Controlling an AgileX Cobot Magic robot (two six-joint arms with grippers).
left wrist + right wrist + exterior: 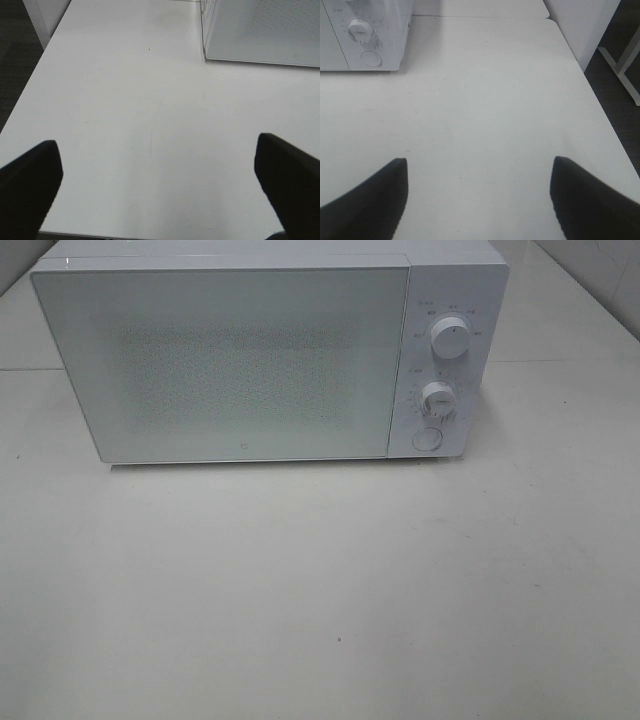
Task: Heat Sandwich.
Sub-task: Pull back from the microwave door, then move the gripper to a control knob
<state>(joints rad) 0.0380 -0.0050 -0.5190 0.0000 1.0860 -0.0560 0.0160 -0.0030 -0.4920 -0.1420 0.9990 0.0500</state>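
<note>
Sandwich is nowhere in my sight; the white microwave [220, 360] stands shut on the counter [320, 590], its dial markings too small to read. My left pincer [157, 147] and right pincer [480, 162] are both spread, empty.

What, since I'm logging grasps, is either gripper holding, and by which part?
Nothing is held: the left gripper and the right gripper are both open and empty above the table.

Wide-spread tool [156, 144] over table [125, 90] near microwave [260, 30]
</note>
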